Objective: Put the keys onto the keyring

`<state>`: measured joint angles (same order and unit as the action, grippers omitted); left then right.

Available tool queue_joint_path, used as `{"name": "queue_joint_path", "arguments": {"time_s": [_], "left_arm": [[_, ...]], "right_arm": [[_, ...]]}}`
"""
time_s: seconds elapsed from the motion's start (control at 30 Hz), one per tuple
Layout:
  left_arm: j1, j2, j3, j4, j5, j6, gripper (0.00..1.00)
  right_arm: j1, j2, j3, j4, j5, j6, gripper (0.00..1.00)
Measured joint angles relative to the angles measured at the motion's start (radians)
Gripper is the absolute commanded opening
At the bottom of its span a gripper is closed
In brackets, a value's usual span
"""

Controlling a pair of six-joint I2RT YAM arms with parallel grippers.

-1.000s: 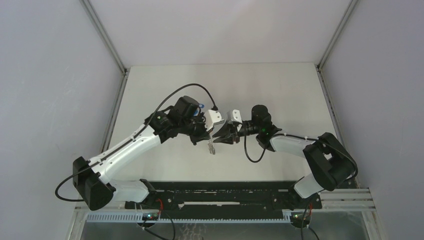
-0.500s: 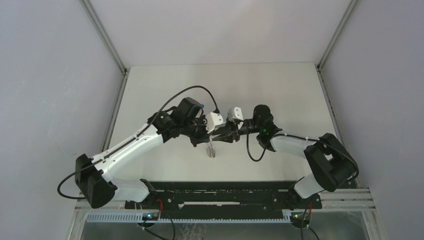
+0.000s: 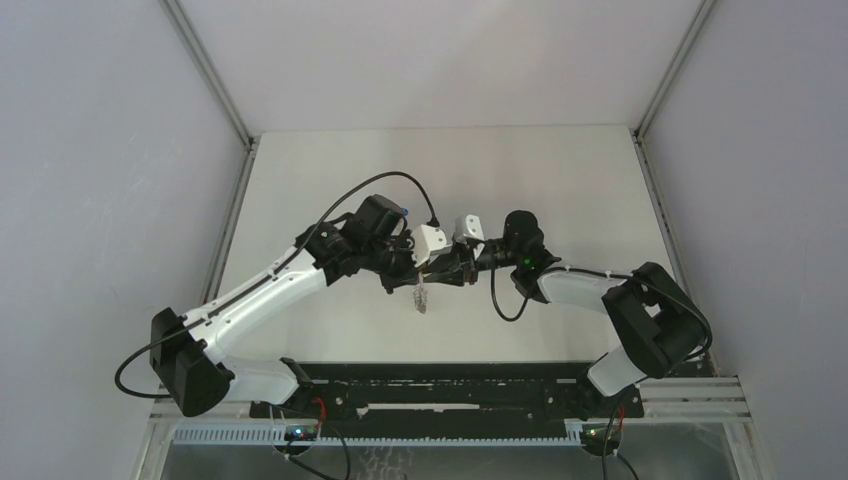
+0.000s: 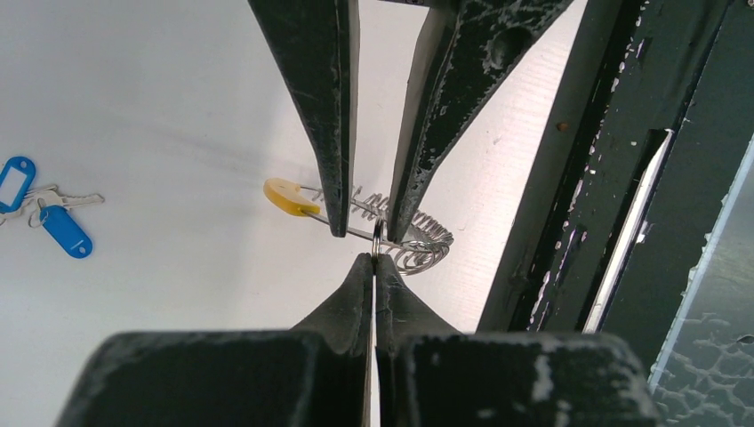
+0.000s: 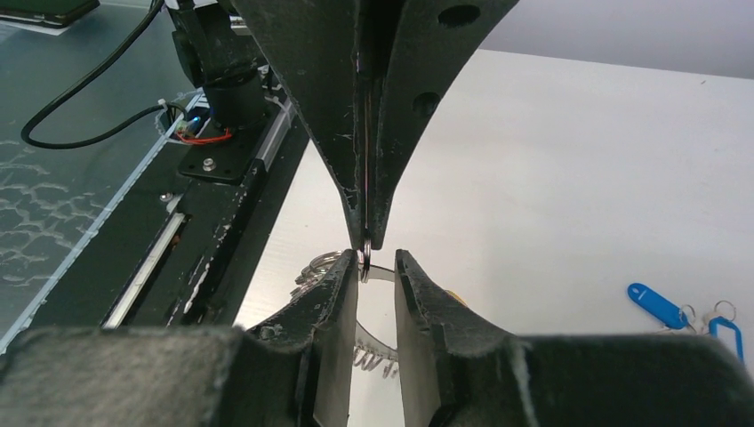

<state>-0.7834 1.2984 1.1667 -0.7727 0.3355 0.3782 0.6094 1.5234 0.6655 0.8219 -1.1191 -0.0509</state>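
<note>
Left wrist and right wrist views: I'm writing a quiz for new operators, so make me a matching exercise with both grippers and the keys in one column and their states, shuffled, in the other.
Things
1. left gripper
2. right gripper
3. keys

States
A. lying on the table, touched by neither gripper
B. fingers apart, one on each side of the keyring wire
C. pinched shut on the keyring

Pairs: 1-C, 2-B, 3-A
</note>
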Motion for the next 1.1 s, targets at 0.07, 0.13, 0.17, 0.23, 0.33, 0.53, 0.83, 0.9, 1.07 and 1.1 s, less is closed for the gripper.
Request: {"name": "queue_joint_path", "arguments": {"time_s": [0.07,0.13,0.17,0.23,0.33,0.53,0.83,0.9,1.07,1.1], "left_arm": [[0.000,0.000,0.000,0.000,0.000,0.000,0.00],[0.000,0.000,0.000,0.000,0.000,0.000,0.00],[0.000,0.000,0.000,0.000,0.000,0.000,0.00],[0.000,0.000,0.000,0.000,0.000,0.000,0.00],[0.000,0.000,0.000,0.001,0.000,0.000,0.02],[0.000,-0.004,-0.003,0.020,-0.001,-0.003,0.21],[0.000,-0.250,-0.274,0.357,-0.021,-0.105,0.46],[0.000,-0.309,-0.358,0.467,-0.027,-0.137,0.47],[0.042,-0.454,-0.567,0.750,-0.013,-0.243,0.54],[0.064,-0.485,-0.613,0.814,-0.004,-0.269,0.56]], "right_arm": [[0.002,0.006,0.000,0.003,-0.001,0.000,0.20],[0.004,0.012,0.000,0.005,-0.004,0.002,0.18],[0.005,0.015,0.000,0.005,-0.005,0.003,0.17],[0.008,0.021,0.000,0.005,-0.007,0.004,0.11],[0.008,0.027,0.000,0.005,-0.010,0.006,0.02],[-0.003,0.026,0.000,0.005,-0.014,0.015,0.00],[-0.045,-0.078,-0.016,-0.033,-0.004,0.023,0.00],[-0.048,-0.099,-0.018,-0.028,0.003,0.034,0.00],[-0.054,-0.121,-0.037,0.004,0.024,0.067,0.00],[-0.056,-0.127,-0.045,0.010,0.031,0.075,0.00]]}}
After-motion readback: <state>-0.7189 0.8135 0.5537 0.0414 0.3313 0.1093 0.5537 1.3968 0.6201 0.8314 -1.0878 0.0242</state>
